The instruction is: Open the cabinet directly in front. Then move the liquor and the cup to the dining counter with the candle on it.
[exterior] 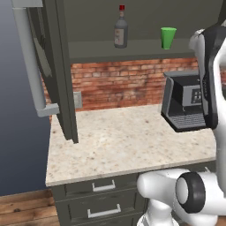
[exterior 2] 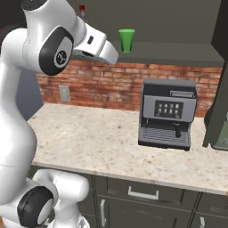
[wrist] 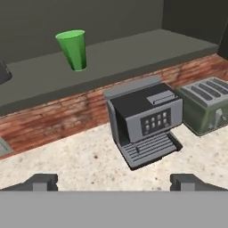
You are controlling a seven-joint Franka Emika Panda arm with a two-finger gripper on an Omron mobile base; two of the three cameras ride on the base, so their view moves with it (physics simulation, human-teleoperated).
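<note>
Cabinet doors are swung wide, so the shelf's exposed. The liquor, glass w/ red cap and narrow neck, stands upright on it, and the green tapered cup sits well apart to its right. Pincer tips look spread, holding nothing, aimed roughly at the coffee machine and worktop, below the cup. Boxy grey coffee machine and ribbed toaster sit on the speckled worktop below, brick behind.

Cabinet shelf carries liquor and cup.
</note>
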